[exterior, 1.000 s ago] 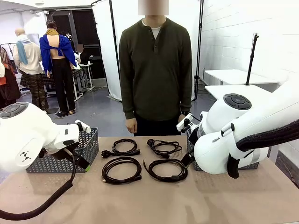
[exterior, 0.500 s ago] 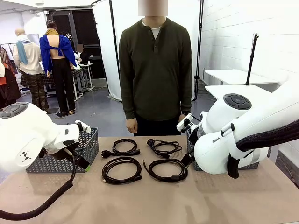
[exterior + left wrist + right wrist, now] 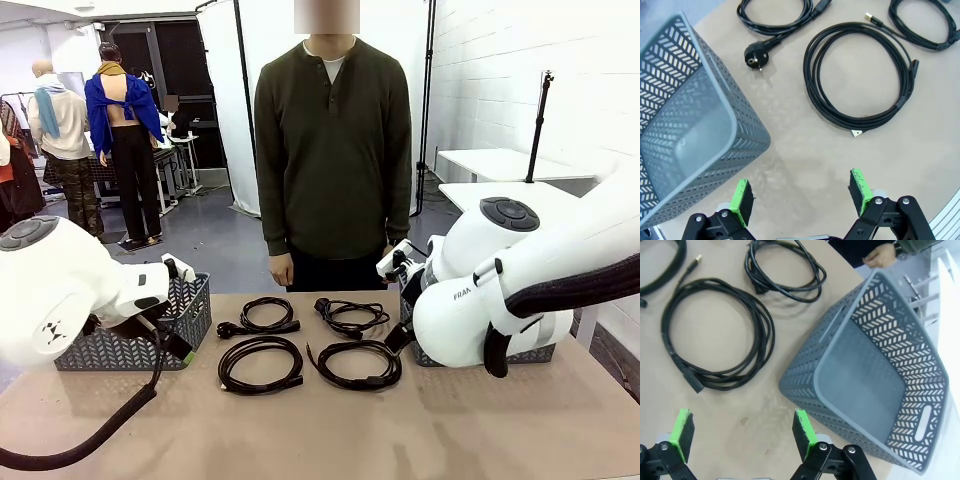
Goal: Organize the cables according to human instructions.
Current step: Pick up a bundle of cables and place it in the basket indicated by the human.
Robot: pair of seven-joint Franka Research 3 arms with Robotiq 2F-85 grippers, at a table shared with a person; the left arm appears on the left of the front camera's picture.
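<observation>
While no pointing hand is up (the person's hand (image 3: pixel 282 270) hangs down), I find both tools released. The left gripper (image 3: pixel 801 192), jaws spread and empty, hangs just beside the left basket (image 3: pixel 140 345). The right gripper (image 3: pixel 742 432), also spread and empty, sits well apart from that basket, across the cables (image 3: pixel 262 386). All four lie untouched on the table (image 3: pixel 400 430), on the basket's right side. The near-left coil (image 3: pixel 810 80) lies near the basket, ahead of the left gripper. I judge that arm the closer. The coil is roundish, with no marked long axis.
</observation>
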